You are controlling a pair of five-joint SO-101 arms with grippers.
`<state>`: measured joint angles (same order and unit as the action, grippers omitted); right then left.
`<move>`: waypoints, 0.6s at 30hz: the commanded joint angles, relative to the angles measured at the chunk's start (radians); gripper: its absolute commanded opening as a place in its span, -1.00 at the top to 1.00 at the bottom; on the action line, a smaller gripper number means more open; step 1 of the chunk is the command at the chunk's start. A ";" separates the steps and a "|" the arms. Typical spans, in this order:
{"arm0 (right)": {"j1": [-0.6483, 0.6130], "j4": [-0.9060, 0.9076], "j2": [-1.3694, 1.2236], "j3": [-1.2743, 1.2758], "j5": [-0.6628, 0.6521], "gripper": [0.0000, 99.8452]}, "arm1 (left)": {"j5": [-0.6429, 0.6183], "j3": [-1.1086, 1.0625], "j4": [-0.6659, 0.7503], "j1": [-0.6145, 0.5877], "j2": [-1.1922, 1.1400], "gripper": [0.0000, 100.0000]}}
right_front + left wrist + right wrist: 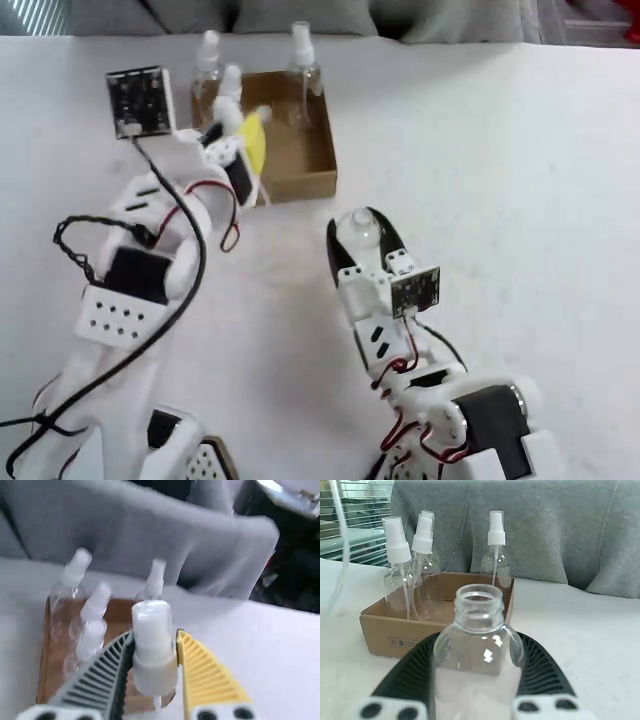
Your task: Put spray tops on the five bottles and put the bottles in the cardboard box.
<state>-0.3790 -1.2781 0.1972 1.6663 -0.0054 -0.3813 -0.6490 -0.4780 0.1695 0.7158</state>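
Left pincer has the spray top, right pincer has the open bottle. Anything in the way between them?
Nothing visible. The spray top is in the left pincer at the left edge of the cardboard box; the uncapped bottle is in the right pincer in front of the box, with bare table between them.

High view overhead, wrist views low and close; all share cardboard box (300, 186)
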 commanded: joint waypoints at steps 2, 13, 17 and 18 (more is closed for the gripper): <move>-0.004 0.001 -0.001 0.011 0.006 0.97 | 0.008 0.051 0.201 0.064 0.039 0.95; 0.002 0.002 -0.001 0.011 0.008 0.97 | 0.160 0.210 0.106 0.302 0.039 0.95; -0.001 0.002 -0.001 0.011 0.008 0.97 | 0.187 0.213 0.130 0.337 0.039 0.95; -0.001 0.002 -0.001 0.011 0.008 0.97 | 0.187 0.212 0.135 0.340 0.039 0.95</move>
<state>-0.3790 -1.2781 0.1972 1.6663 -0.0054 -0.2094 -0.4941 -0.3598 0.4826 0.7281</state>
